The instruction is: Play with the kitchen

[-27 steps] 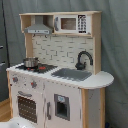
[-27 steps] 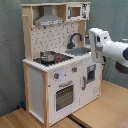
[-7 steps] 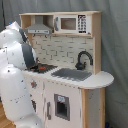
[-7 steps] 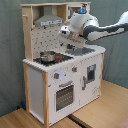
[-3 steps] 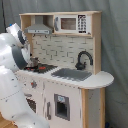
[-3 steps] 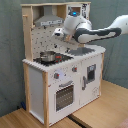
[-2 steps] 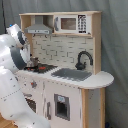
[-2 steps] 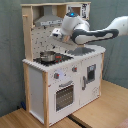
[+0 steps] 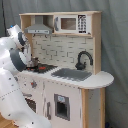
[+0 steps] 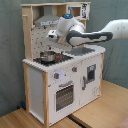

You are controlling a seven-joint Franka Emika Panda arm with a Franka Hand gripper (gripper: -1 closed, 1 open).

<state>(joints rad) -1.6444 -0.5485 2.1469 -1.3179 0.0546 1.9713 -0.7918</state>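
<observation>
The kitchen [image 9: 75,87] [image 10: 60,80] is a tall white and light-wood toy unit in both exterior views. It has a black faucet [image 9: 82,59], a grey sink [image 9: 72,74], a hob [image 10: 55,59] and a grey hood [image 9: 37,29]. A small metal pot [image 10: 48,56] [image 9: 34,63] stands on the hob. My gripper [image 10: 52,35] hangs under the hood, a little above the pot and apart from it. In the first exterior view the white arm [image 9: 15,60] covers the kitchen's left side and hides the gripper.
An oven door [image 10: 65,95] and knobs [image 10: 56,76] face the front of the kitchen. A toy microwave [image 9: 70,23] sits at the top. The kitchen stands on a wooden surface [image 10: 100,112]. A grey curtain [image 9: 115,50] hangs behind.
The arm has swung from the faucet side across the counter toward the hob; the gripper now hangs lower, closer to the pot.
</observation>
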